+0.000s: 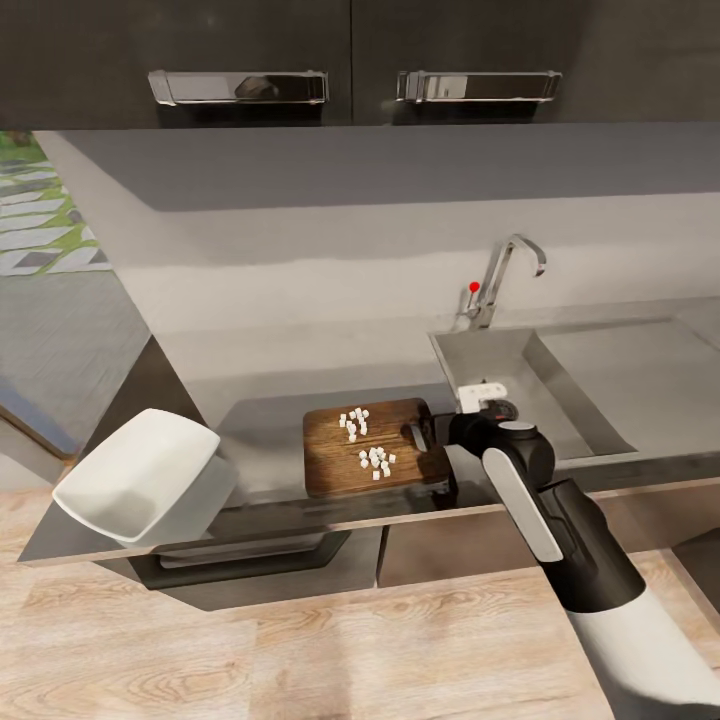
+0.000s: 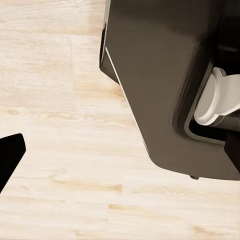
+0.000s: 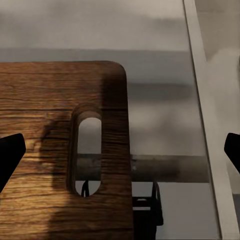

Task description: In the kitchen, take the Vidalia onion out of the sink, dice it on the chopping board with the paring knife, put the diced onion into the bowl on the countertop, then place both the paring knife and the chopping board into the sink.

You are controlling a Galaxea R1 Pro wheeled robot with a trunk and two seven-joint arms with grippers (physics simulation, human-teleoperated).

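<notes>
Right jaws: your right gripper [image 3: 120, 150] hangs spread wide over the chopping board [image 1: 375, 447], at its slotted end.
Left jaws: state cannot be told.
Board: on the worktop [image 1: 270, 425], carrying diced onion [image 1: 365, 440].
Surroundings: sink [image 1: 520, 375] just beside; bowl [image 1: 140, 475] tilted at the worktop's edge.

The right arm [image 1: 560, 520] reaches forward with its wrist bent down, its gripper [image 3: 120, 150] spread wide, fingertips [image 3: 10, 152] well apart.
</notes>
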